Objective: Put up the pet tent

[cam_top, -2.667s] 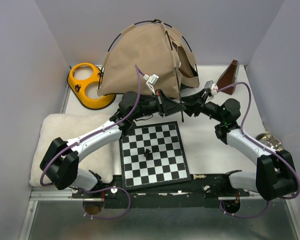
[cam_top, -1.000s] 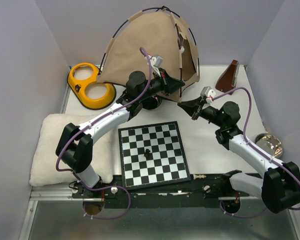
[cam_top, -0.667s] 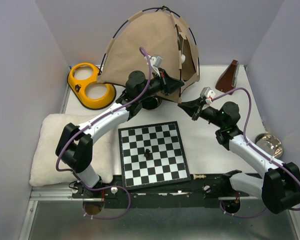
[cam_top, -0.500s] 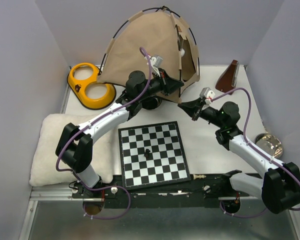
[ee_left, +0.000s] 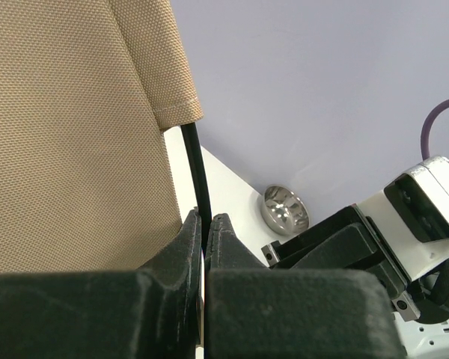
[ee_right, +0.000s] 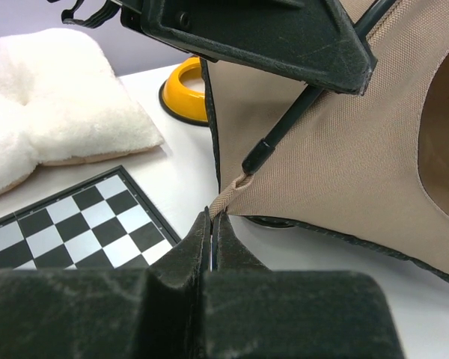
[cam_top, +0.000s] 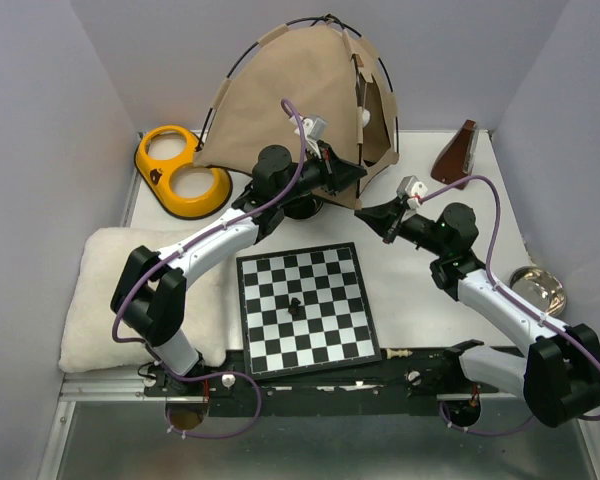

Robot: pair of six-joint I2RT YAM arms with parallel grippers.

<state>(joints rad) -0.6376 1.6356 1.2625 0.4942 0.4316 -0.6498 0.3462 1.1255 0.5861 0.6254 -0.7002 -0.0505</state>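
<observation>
Since the earliest frame, the pet tent (cam_top: 280,100) has been raised from a slumped shape into a taller dome, and the left arm has been stretched further toward the back of the table. Over the last second almost nothing has been shifted.

From above, the tent is seen standing at the back centre of the table, behind the chessboard (cam_top: 305,310), with the yellow double bowl (cam_top: 180,170) to its left and a brown wedge-shaped object (cam_top: 458,155) to its right. The left gripper (cam_top: 348,172) and the right gripper (cam_top: 364,212) are both placed at the tent's near right corner, close together, but their jaws cannot be read from this view.

The grips are settled by the wrist views. In the left wrist view, the left gripper (ee_left: 206,222) is pressed together on a thin black pole (ee_left: 197,172) that runs up along the edge of the tan fabric; a metal bowl (ee_left: 284,209) is seen beyond. In the right wrist view, the right gripper (ee_right: 212,217) is closed on a small fabric loop (ee_right: 228,196) at the tent's lower corner, with the pole's lower end just above it. The white cushion (ee_right: 52,105) is seen behind the chessboard there.
</observation>
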